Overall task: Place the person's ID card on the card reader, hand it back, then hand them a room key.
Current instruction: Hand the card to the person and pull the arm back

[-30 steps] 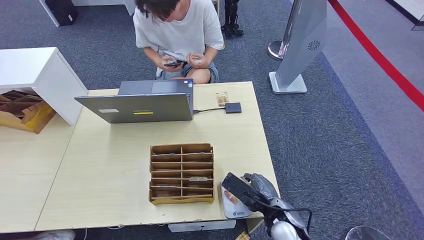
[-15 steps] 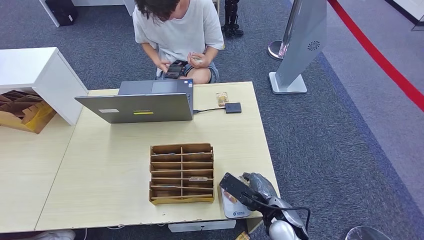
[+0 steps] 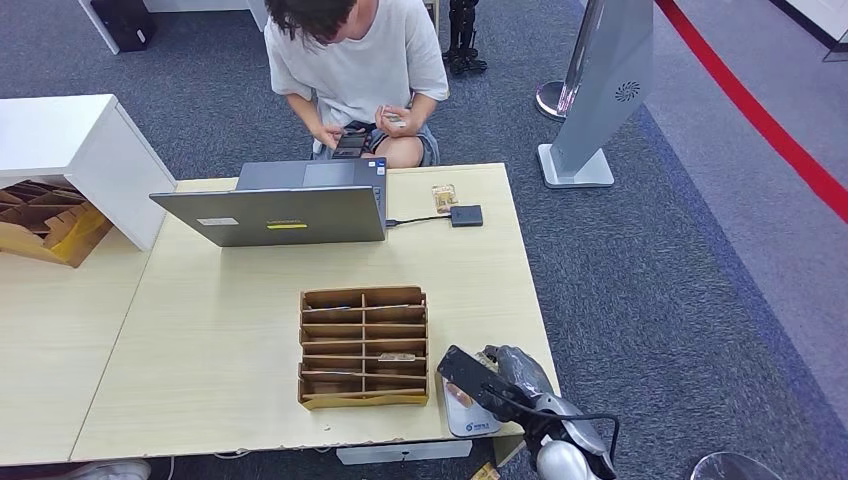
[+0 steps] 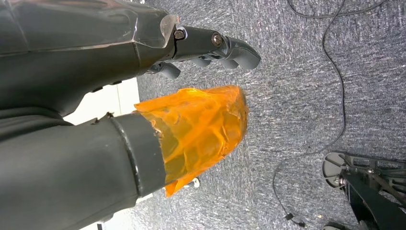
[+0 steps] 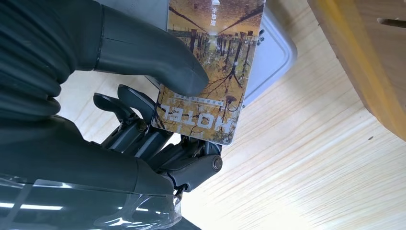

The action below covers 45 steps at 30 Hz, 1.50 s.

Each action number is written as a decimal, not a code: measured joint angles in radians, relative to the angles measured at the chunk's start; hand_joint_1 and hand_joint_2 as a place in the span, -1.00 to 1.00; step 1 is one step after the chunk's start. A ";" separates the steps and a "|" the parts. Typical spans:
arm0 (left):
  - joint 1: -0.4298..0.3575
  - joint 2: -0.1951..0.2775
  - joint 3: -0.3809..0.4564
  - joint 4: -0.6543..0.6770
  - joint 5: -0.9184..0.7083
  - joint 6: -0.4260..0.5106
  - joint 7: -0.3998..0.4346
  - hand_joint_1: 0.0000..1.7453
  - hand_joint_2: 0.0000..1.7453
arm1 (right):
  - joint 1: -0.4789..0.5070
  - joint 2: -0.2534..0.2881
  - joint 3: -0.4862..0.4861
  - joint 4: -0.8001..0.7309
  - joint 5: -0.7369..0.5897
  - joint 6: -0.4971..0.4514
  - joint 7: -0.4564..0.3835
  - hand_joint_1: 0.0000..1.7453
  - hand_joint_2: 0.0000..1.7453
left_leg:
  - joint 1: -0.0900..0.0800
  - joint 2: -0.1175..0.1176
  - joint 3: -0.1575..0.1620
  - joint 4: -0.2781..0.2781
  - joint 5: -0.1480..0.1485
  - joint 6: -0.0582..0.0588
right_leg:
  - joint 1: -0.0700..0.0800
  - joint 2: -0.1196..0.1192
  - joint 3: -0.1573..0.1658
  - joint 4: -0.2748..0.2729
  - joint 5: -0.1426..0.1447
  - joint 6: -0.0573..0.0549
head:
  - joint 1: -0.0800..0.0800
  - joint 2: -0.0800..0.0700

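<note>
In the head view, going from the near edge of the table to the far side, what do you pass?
Right hand holding a card over the card reader → wooden card organizer → laptop → person.

Head view: from high on my body, facing forward and down over the table (image 3: 230,340). Right wrist view: close behind my right hand (image 5: 143,120), tight on the card reader (image 5: 273,52) and tabletop; the head view shares that corner. Left wrist view: behind my left hand (image 4: 210,48), facing the carpet (image 4: 297,96).
</note>
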<state>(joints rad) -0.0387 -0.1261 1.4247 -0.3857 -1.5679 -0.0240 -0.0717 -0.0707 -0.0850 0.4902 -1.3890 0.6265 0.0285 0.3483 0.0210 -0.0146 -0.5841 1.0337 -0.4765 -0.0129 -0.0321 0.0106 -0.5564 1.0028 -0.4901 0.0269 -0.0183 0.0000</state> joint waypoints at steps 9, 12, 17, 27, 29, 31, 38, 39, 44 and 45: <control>0.000 0.000 -0.006 0.000 0.000 0.000 -0.001 -1.00 -1.00 | 0.000 0.002 0.000 -0.002 0.021 -0.012 0.000 1.00 1.00 | 0.000 0.000 0.000 0.000 0.000 0.000 | 0.000 0.000 0.000 0.000 0.000 0.000 | 0.000 0.000; 0.001 0.000 -0.008 -0.001 0.000 0.000 -0.002 -1.00 -1.00 | 0.001 0.002 -0.001 -0.008 0.030 -0.019 0.000 1.00 1.00 | 0.000 0.000 0.000 0.000 0.000 0.000 | 0.000 0.000 0.000 0.000 0.000 0.000 | 0.000 0.000; 0.001 -0.004 -0.008 -0.009 0.000 0.000 -0.004 -1.00 -1.00 | 0.003 0.002 -0.006 -0.025 0.034 -0.026 -0.005 1.00 1.00 | 0.000 0.000 0.000 0.000 0.000 0.000 | 0.000 0.000 0.000 0.000 0.000 0.000 | 0.000 0.000; 0.002 -0.014 -0.008 -0.025 0.000 -0.004 -0.005 -1.00 -1.00 | 0.016 0.003 -0.026 -0.075 0.032 -0.038 -0.020 1.00 1.00 | 0.000 0.000 0.000 0.000 0.000 0.000 | 0.000 0.000 0.000 0.000 0.000 0.000 | 0.000 0.000; 0.003 -0.016 -0.008 -0.029 0.000 -0.008 -0.005 -1.00 -1.00 | 0.020 0.003 -0.031 -0.089 0.032 -0.045 -0.023 1.00 1.00 | 0.000 0.000 0.000 0.000 0.000 0.000 | 0.000 0.000 0.000 0.000 0.000 0.000 | 0.000 0.000; 0.003 -0.020 -0.008 -0.036 0.000 -0.012 -0.006 -1.00 -1.00 | 0.024 0.003 -0.039 -0.108 0.037 -0.059 -0.027 1.00 1.00 | 0.000 0.000 0.000 0.000 0.000 0.000 | 0.000 0.000 0.000 0.000 0.000 0.000 | 0.000 0.000; 0.005 -0.031 -0.008 -0.055 0.000 -0.015 -0.006 -1.00 -1.00 | 0.032 0.003 -0.058 -0.159 0.046 -0.073 -0.036 1.00 1.00 | 0.000 0.000 0.000 0.000 0.000 0.000 | 0.000 0.000 0.000 0.000 0.000 0.000 | 0.000 0.000; 0.006 -0.032 -0.008 -0.057 0.000 -0.015 -0.006 -1.00 -1.00 | 0.033 0.003 -0.060 -0.163 0.046 -0.073 -0.036 1.00 1.00 | 0.000 0.000 0.000 0.000 0.000 0.000 | 0.000 0.000 0.000 0.000 0.000 0.000 | 0.000 0.000; 0.007 -0.034 -0.008 -0.060 0.000 -0.015 -0.006 -1.00 -1.00 | 0.038 0.003 -0.066 -0.175 0.046 -0.073 -0.036 1.00 1.00 | 0.000 0.000 0.000 0.000 0.000 0.000 | 0.000 0.000 -0.001 0.000 0.000 0.000 | 0.000 0.000; 0.007 -0.035 -0.008 -0.061 0.000 -0.015 -0.006 -1.00 -1.00 | 0.039 0.003 -0.066 -0.176 0.046 -0.073 -0.036 1.00 1.00 | 0.000 0.000 0.000 0.000 0.000 0.000 | 0.000 0.000 0.000 0.000 0.000 0.000 | 0.000 0.000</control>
<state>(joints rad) -0.0315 -0.1610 1.4164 -0.4467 -1.5679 -0.0393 -0.0774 -0.0322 -0.0824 0.4241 -1.5648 0.6729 -0.0446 0.3125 0.0210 -0.0146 -0.5843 1.0337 -0.4765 -0.0130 -0.0321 0.0107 -0.5569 1.0028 -0.4899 0.0268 -0.0183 0.0000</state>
